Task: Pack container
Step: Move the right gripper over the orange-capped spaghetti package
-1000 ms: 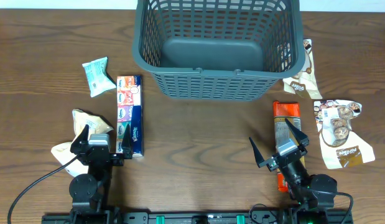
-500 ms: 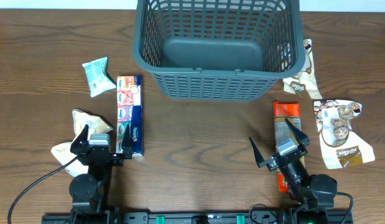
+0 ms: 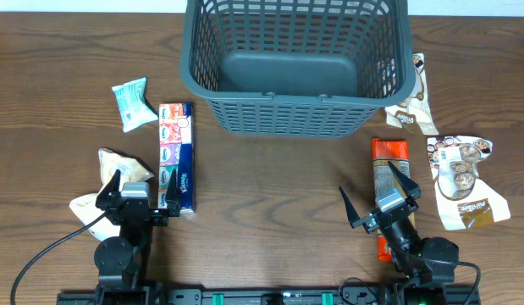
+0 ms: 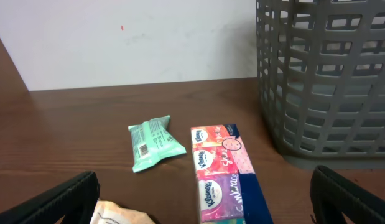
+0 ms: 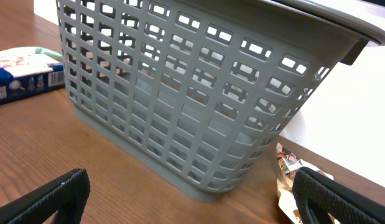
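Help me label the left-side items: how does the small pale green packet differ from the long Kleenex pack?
Size: the green packet is a short single pouch; the Kleenex pack is a long row of several packs. Colour: the green packet is mint; the Kleenex pack shows pink, purple and blue panels. Pose: the green packet lies askew; the Kleenex pack lies straight. Both rest on the table outside the container.
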Motion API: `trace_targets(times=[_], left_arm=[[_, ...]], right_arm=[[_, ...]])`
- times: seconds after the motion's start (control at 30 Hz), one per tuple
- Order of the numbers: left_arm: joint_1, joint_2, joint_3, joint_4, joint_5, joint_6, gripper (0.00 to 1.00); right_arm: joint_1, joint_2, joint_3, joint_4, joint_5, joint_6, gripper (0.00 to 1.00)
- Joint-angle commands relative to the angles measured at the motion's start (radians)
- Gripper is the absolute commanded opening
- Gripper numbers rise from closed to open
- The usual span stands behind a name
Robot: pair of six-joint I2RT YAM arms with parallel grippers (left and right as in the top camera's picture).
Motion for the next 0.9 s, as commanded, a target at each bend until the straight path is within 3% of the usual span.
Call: trace_targets(times=[0.0,0.5,0.7,0.87], left_arm=[[0.0,0.0,-0.023,-0.026,-0.019,0.013,0.99],[0.0,0.0,-0.023,-0.026,-0.019,0.013,0.99],[0.0,0.0,-0.023,-0.026,-0.019,0.013,0.99],[0.0,0.0,-0.023,-0.026,-0.019,0.013,0.99]], right_arm=[[0.008,0.001,-0.005,0.0,0.01,-0.015,0.99],[0.008,0.001,-0.005,0.01,-0.011,0.126,0.98],[0.005,0.001,-0.004,0.024,0.238,0.466,0.99],[0.0,0.001,0.014,0.005,0.433,0.605,0.99]])
